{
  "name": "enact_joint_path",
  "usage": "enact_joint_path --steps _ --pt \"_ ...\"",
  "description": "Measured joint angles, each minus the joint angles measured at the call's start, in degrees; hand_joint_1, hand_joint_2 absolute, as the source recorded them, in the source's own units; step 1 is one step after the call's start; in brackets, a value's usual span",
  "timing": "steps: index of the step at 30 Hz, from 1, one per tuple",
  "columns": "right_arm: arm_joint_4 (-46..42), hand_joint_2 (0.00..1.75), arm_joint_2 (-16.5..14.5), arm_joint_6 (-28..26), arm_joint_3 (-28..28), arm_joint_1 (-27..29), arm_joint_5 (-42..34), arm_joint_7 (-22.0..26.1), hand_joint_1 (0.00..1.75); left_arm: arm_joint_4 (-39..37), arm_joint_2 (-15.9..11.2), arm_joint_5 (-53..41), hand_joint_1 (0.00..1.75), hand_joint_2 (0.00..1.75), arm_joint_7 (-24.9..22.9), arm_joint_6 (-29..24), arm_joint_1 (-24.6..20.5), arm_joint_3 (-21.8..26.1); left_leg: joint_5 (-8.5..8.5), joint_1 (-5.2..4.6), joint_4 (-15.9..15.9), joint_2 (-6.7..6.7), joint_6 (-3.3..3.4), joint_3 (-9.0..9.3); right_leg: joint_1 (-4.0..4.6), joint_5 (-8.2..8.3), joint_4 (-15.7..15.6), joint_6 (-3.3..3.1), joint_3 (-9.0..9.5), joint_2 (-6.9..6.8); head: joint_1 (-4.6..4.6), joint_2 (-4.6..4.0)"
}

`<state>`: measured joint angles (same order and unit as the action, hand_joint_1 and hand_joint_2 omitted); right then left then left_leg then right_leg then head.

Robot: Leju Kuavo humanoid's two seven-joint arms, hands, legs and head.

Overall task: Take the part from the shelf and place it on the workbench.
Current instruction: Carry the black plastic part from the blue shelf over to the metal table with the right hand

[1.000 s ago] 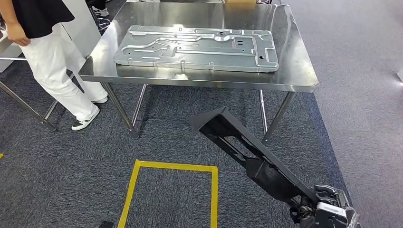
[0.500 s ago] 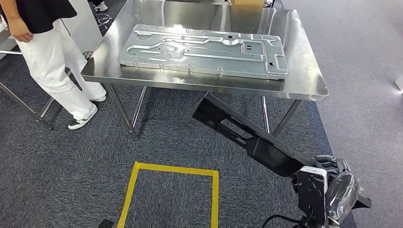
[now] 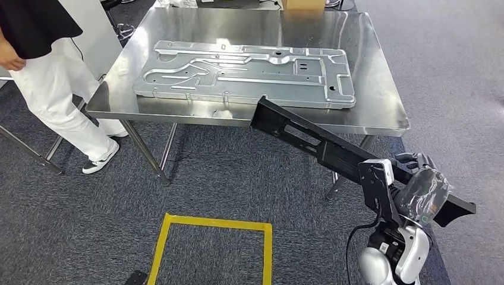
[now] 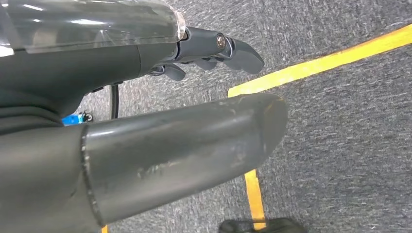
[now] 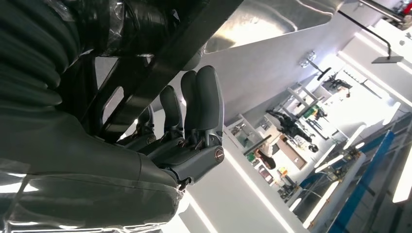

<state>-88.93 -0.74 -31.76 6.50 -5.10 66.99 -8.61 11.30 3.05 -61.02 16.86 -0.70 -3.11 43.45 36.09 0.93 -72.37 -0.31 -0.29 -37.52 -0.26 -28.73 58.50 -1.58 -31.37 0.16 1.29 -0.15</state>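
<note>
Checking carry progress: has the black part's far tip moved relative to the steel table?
Yes. The black part rose toward the table; its tip now overlaps the front edge.

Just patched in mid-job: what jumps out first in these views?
The long black part stands out, gripped by the right hand at the lower right, its far end reaching up to the steel workbench's front edge. On the workbench lies a large stamped metal panel. A person in white trousers stands at the table's left.

Bright overhead glare on workbench [image 3: 380, 89]
</note>
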Motion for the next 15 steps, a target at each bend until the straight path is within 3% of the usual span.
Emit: enact_joint_path --steps 3,4,5,7,9,11,13,14,15 --pt "1.17 1.75 0.15 0.01 -0.14 -0.65 0.03 -0.07 1.29 -0.01 -0.14 0.0 0.0 0.0 -0.03 0.01 0.28 0.0 -8.43 -0.21 9.44 0.2 0.55 0.77 0.02 -1.93 0.08 0.53 2.16 -0.05 0.02 0.0" --pt "1.5 1.75 0.18 0.02 -0.15 -0.86 0.03 -0.07 1.29 -0.01 -0.2 0.0 0.0 0.0 -0.03 0.02 0.31 0.0 -10.25 -0.42 11.51 0.26 0.87 1.01 0.05 -2.39 0.08 0.83 2.43 -0.04 0.03 0.0" --pt "1.79 1.75 0.22 0.02 -0.16 -1.01 0.03 -0.07 1.29 -0.01 -0.22 0.0 0.0 0.0 -0.04 0.02 0.36 0.0 -10.98 -0.62 12.43 0.31 1.22 1.01 0.04 -2.65 0.04 1.14 2.54 -0.03 0.03 0.0" --pt "2.16 1.75 0.38 0.03 -0.19 -1.29 0.05 -0.07 1.29 0.0 -0.25 -0.01 0.0 0.0 -0.08 0.02 0.28 0.0 -10.71 -0.78 13.06 0.19 2.0 1.6 0.05 -2.68 0.07 1.81 2.78 -0.04 0.01 0.0" --pt "2.35 1.75 0.63 0.02 -0.23 -1.57 0.08 -0.05 1.29 0.0 -0.25 -0.02 0.0 0.0 -0.09 0.02 0.24 0.01 -10.46 -0.54 14.1 0.06 2.75 3.09 0.0 -2.51 2.55 2.29 2.05 -0.08 0.04 0.0" --pt "2.49 1.75 0.82 0.02 -0.27 -1.84 0.07 -0.05 1.29 0.0 -0.25 -0.02 0.0 0.0 -0.09 0.02 0.14 0.02 -9.91 -0.32 14.89 0.0 3.23 4.67 -0.19 -3.66 8.86 2.81 -1.57 -0.08 0.07 0.0" --pt "2.68 1.75 0.94 0.03 -0.28 -1.94 0.05 -0.07 1.29 0.0 -0.25 -0.02 0.0 0.0 -0.1 0.02 0.11 0.02 -9.01 -0.31 15.08 -0.09 3.37 5.82 -0.42 -6.26 14.87 3.32 -6.34 -0.1 0.07 0.0" --pt "2.8 1.75 0.99 0.03 -0.29 -1.91 0.04 -0.07 1.29 0.0 -0.25 -0.02 0.0 0.0 -0.1 0.02 0.14 0.02 -8.47 -0.31 15.08 -0.17 3.36 6.45 -0.5 -6.93 16.01 3.46 -7.98 -0.11 0.07 0.0" --pt "2.92 1.75 1.03 0.05 -0.29 -1.9 0.05 -0.08 1.29 0.0 -0.25 -0.02 0.0 0.0 -0.1 0.02 0.17 0.01 -7.9 -0.32 15.08 -0.25 3.3 7.19 -0.53 -6.41 15.4 3.5 -8.81 -0.12 0.07 0.0"
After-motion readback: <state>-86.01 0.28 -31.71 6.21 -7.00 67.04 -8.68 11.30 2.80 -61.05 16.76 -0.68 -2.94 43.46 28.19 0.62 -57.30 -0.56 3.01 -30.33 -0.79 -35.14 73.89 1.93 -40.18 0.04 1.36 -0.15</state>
